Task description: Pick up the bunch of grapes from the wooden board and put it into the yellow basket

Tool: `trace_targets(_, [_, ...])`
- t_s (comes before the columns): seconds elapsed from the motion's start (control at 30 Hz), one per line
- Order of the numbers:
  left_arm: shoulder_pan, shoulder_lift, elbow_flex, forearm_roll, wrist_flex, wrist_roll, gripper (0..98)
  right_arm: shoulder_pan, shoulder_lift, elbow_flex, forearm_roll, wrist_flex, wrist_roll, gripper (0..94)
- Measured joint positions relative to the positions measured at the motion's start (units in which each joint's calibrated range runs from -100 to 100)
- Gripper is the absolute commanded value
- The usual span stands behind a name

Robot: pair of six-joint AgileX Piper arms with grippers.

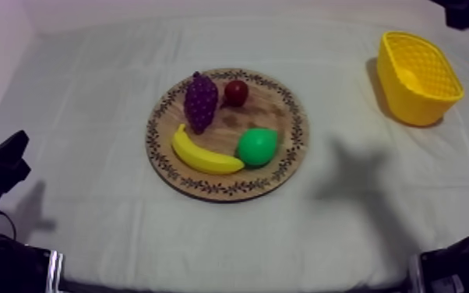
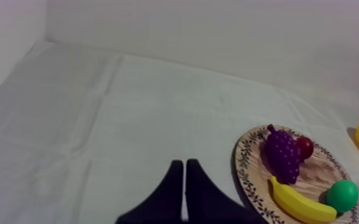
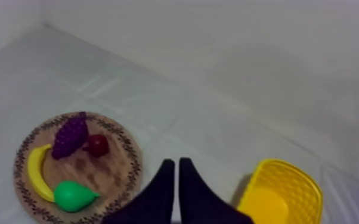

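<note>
- The bunch of grapes [image 1: 201, 101] is laid on the wooden board [image 1: 273, 105] (far rim).
- Open cloth [image 1: 347, 210] is left toward the yellow basket [image 1: 409, 105].
- Left gripper [image 2: 184, 164] and right gripper [image 3: 176, 162] are pressed closed, empty.

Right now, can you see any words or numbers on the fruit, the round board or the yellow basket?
No, there are none to read.
The wooden board has a dark pattern round its rim, not letters.
The yellow basket has plain mesh walls.
The bunch of grapes, banana, pear and small red fruit carry no labels.
The cloth has no print.
</note>
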Motion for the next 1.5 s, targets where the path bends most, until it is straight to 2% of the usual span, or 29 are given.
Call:
trace_targets(0.2, [0.00, 0.00, 0.00, 0.00, 0.00, 0.00, 0.1, -3.86, 8.94, -12.16, -0.05, 4.99, -2.05, 0.3])
trace_targets(0.3, [0.00, 0.00, 0.00, 0.00, 0.00, 0.00, 0.1, -5.84, 13.19, -18.88, 0.96, 8.44, -3.90, 0.3])
trace_targets(0.9, [0.00, 0.00, 0.00, 0.00, 0.00, 0.00, 0.1, -17.96, 40.48, -48.57, 12.74, 27.93, -21.14, 0.3])
trace_targets(1.07, [0.00, 0.00, 0.00, 0.00, 0.00, 0.00, 0.1, -20.14, 48.18, -54.31, 14.98, 32.83, -25.36, 0.3])
trace_targets(1.27, [0.00, 0.00, 0.00, 0.00, 0.00, 0.00, 0.1, -20.47, 56.51, -59.96, 16.05, 36.67, -28.82, 0.2])
trace_targets(1.5, [0.00, 0.00, 0.00, 0.00, 0.00, 0.00, 0.1, -20.15, 64.21, -66.03, 15.08, 41.83, -28.66, 0.2])
